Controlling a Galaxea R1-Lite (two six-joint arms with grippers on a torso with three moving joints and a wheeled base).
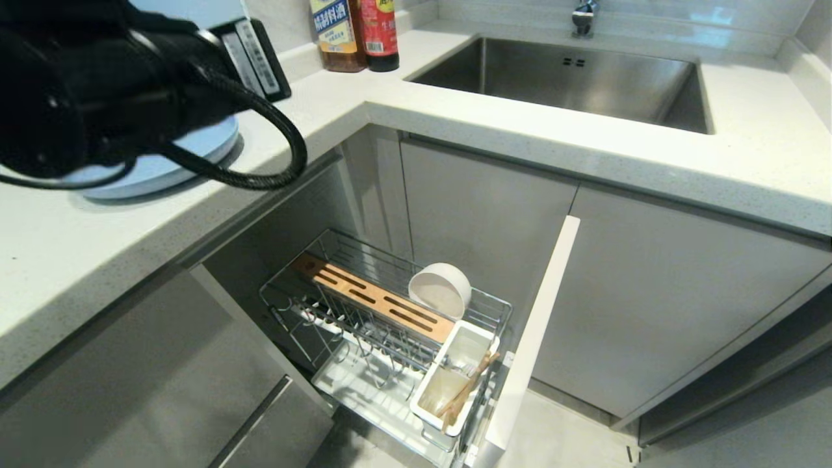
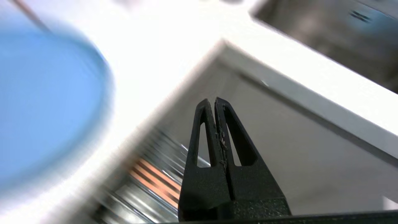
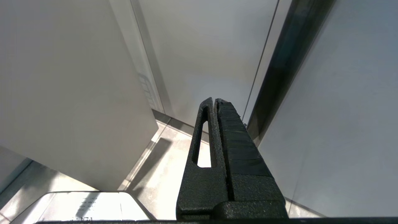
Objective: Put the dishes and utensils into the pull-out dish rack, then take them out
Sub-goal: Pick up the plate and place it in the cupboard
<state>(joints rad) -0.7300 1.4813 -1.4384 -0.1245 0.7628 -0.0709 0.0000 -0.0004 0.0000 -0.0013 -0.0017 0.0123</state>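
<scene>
Left gripper (image 2: pixel 214 101): fingers pressed together, nothing between them; raised above the countertop corner beside the plate, with the rack below; in the head view only the black arm body and its cable show, upper left.
Right gripper (image 3: pixel 214 100): fingers closed on nothing; low down among pale cabinet fronts and floor, outside the head view.
Plate (image 1: pixel 162 170): pale blue, round, flat on the countertop (image 1: pixel 455 130) at the left, partly hidden by the left arm; a blurred blue disc in the left wrist view (image 2: pixel 46 102).
Bowl (image 1: pixel 441 289): cream-white, tipped on its side in the far end of the rack, mouth facing the wooden strip.
Pull-out dish rack (image 1: pixel 338 312): chrome wire basket, drawn out from under the counter, narrow pale front panel (image 1: pixel 539 325) at its outer end.
Wooden strip (image 1: pixel 374 300): slotted, running along the top of the basket.
Utensil cup (image 1: pixel 455 377): white plastic, at the end of the rack next to the front panel.
Chopsticks (image 1: pixel 465 391): light wood, leaning in the cup.
Fork (image 1: pixel 463 369): grey metal, in the cup beside the chopsticks, mostly hidden.
Drip tray (image 1: pixel 364 390): white, beneath the wires.
Sink (image 1: pixel 572 78): steel, set in the countertop, top right.
Bottles (image 1: pixel 354 32): two, labelled, by the wall left of the sink.
</scene>
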